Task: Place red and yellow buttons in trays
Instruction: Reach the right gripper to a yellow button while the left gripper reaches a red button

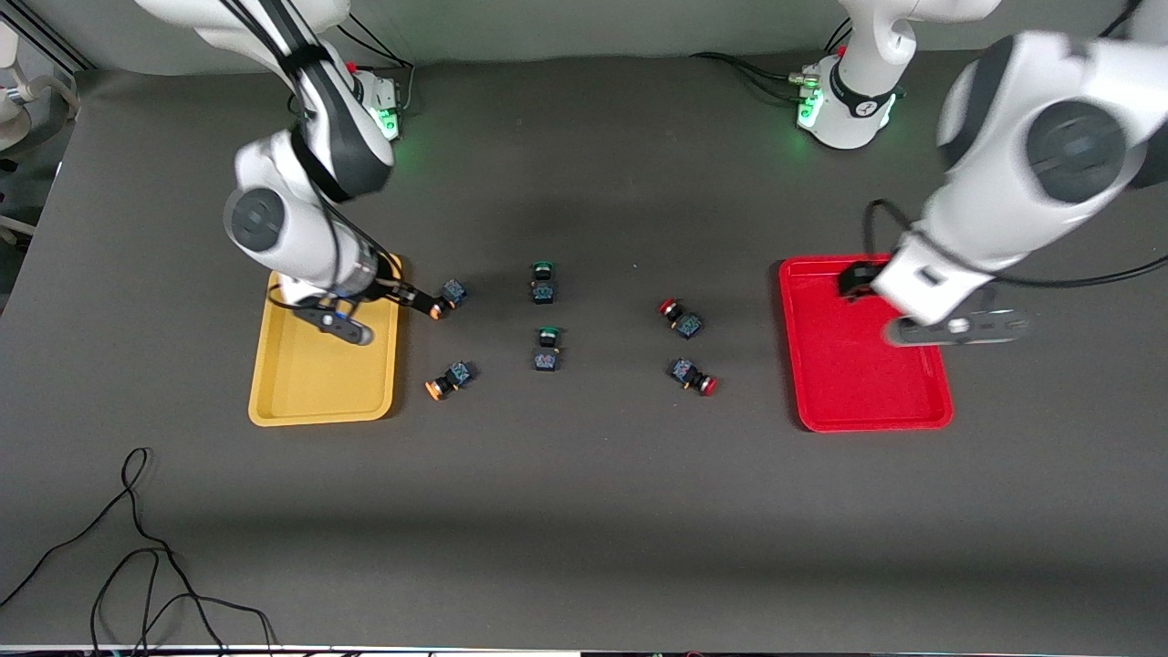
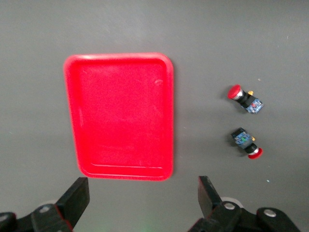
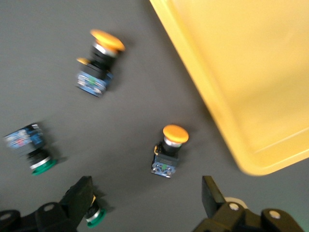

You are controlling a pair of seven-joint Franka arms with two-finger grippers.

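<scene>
Two yellow-capped buttons lie on the table beside the yellow tray [image 1: 310, 383], one farther from the front camera [image 1: 447, 297] and one nearer [image 1: 449, 379]. Both show in the right wrist view [image 3: 99, 63] [image 3: 169, 152], as does the tray [image 3: 251, 72]. My right gripper [image 1: 418, 299] [image 3: 145, 203] is open and empty, in the air by the tray's rim. Two red-capped buttons [image 1: 680, 319] [image 1: 693, 377] lie beside the red tray [image 1: 858, 383]. My left gripper [image 1: 856, 281] [image 2: 142, 198] is open and empty above that tray [image 2: 120, 116]. Its view shows both red buttons [image 2: 246, 99] [image 2: 246, 142].
Two green-capped buttons [image 1: 544, 281] [image 1: 547, 349] lie mid-table between the yellow and red ones, and they show in the right wrist view [image 3: 31, 147] [image 3: 94, 215]. A black cable [image 1: 137, 547] loops on the table near the front camera at the right arm's end.
</scene>
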